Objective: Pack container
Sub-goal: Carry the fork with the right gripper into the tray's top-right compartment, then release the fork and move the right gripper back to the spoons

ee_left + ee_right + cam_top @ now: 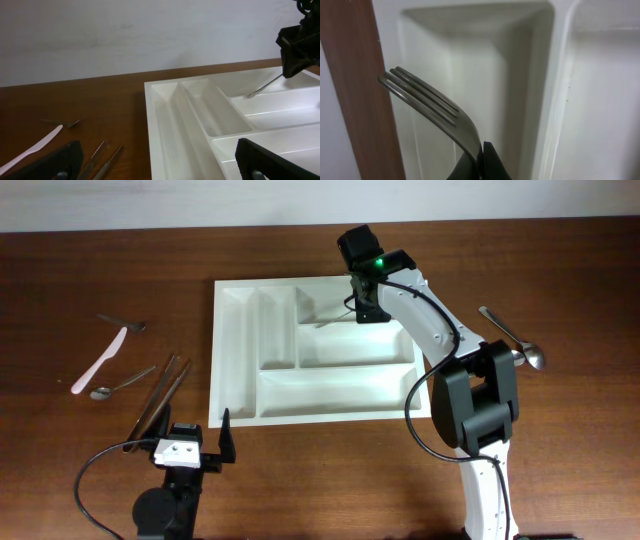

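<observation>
Toward the far edge of the table, about midway along it, lies the container, a white plastic cutlery tray with two narrow upright slots at its left end and three long compartments stacked to their right. It looks clean, smooth and rigid, with rounded inner corners, and it sits square to the table edges.

By my reading, packing has barely begun: every compartment that shows is bare. The right gripper is clamped on the neck of a metal fork, holding it low over the long compartment nearest the far edge, handle pointing towards that compartment's left end wall. Whether the handle touches the floor, I cannot tell.

The rest waits outside. Between the tray and the left edge lie a pink plastic knife, a small metal utensil beside its tip, a spoon and two long metal pieces, probably knives. Another spoon lies towards the right edge, well apart from the tray.

The left gripper rests by the near edge, just off the tray's near left corner, jaws spread wide and holding nothing.
</observation>
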